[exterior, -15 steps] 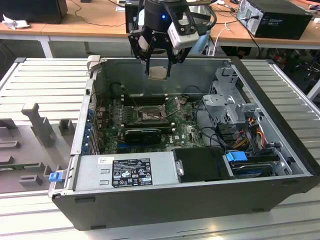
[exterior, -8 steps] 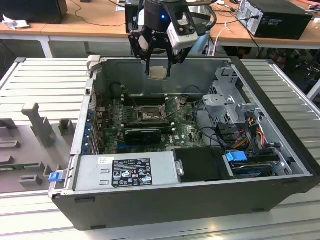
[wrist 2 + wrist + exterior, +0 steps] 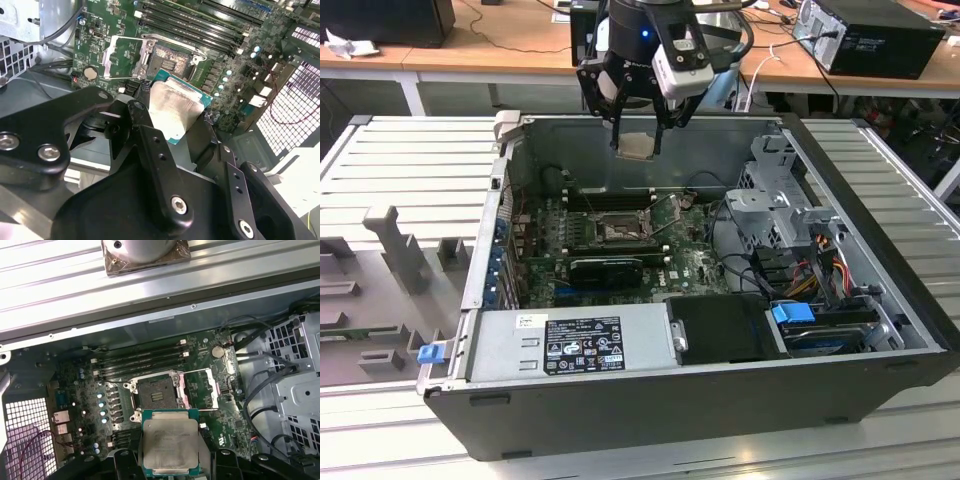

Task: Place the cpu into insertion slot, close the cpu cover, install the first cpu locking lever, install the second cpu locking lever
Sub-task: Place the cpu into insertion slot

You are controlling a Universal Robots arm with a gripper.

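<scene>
Holding the small flat pale-silver square cpu (image 3: 637, 143) pinched between black fingers (image 3: 145, 125), high over the open black computer case (image 3: 700, 400). Nothing seated yet. In the exterior view, at 6 o'clock from it, dark square insertion slot (image 3: 617, 230) bare, thin silvery cpu cover (image 3: 106, 57) flipped open alongside. Cover and both levers left to do. Inside the case: green board (image 3: 695, 265), grey power supply box (image 3: 570, 345).

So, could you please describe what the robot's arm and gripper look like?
The gripper is matte black, built from flat angular linkage bars; in the second wrist view its fingers carry silver screw heads. In the exterior view the wrist above is black with a small blue light, a white-grey boxy module mounted beside it, and black cables looping off.
</scene>
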